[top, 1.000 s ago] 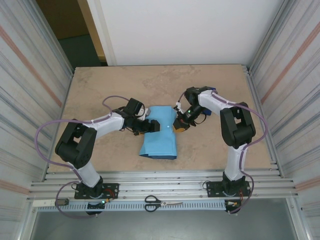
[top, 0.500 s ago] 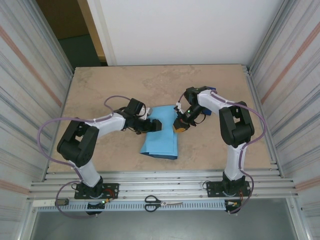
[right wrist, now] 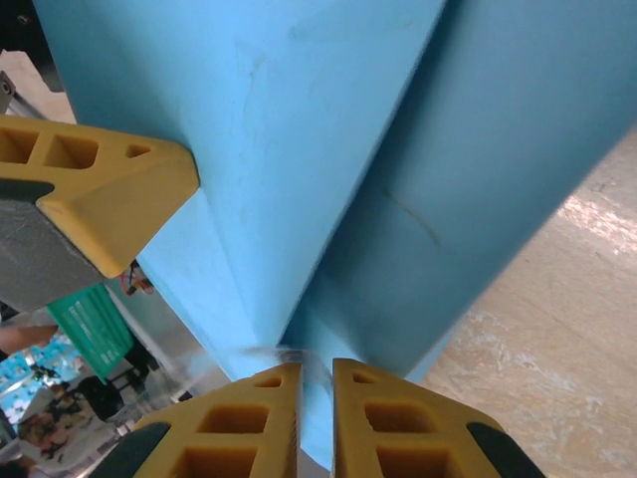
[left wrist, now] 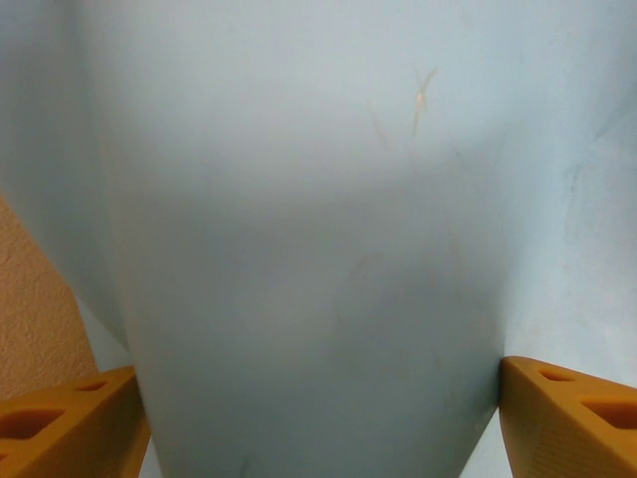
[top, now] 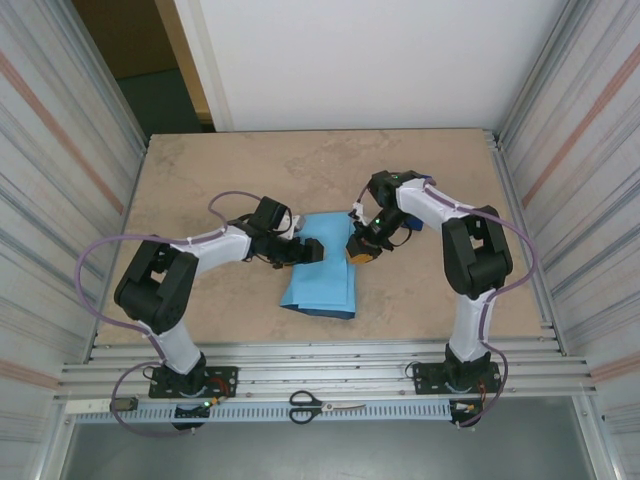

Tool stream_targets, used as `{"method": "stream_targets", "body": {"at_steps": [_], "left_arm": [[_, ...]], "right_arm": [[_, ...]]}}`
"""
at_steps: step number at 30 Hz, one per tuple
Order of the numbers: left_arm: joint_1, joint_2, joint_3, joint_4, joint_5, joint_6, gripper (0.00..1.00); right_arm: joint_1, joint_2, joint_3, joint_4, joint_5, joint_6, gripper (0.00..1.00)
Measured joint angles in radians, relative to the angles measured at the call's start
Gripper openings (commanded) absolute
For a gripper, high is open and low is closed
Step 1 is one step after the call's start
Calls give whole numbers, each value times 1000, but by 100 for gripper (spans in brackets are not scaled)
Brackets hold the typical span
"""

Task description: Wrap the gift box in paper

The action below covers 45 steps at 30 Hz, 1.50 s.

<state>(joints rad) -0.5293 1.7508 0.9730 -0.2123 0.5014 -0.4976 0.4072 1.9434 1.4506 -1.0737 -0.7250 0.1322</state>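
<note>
- Clasping at centre-left: the left gripper (top: pixel 306 250) is spread wide, fingers against both sides of the papered bulk.
- Centre of frame: the paper (top: pixel 320 285) lies light face out and folded over, with the gift box presumably inside the fold.
- Just right of it: the right gripper (top: pixel 361 250) has its fingers nearly together at a paper crease; cannot tell if it is pinching.
- Progress, my read: the first wrap is roughly on, the lower flap is loose, and the ends need folding and fixing. About midway.

Bright, even light — close-ups soft
</note>
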Motion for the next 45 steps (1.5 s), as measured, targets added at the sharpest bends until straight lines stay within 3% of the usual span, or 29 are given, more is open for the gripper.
{"method": "stream_targets", "body": {"at_steps": [10,18,38,45], "left_arm": [[0,1,2,-3,0,0,85],[0,1,2,-3,0,0,85],[0,1,2,-3,0,0,85],[0,1,2,-3,0,0,84]], "right_arm": [[-2,-50,-32,22,3,18,22],[-3,-51,-50,46,6,43,12],[-17,-51,-55,86,6,96,43],[-17,-52,-56,91,-7,97,40]]}}
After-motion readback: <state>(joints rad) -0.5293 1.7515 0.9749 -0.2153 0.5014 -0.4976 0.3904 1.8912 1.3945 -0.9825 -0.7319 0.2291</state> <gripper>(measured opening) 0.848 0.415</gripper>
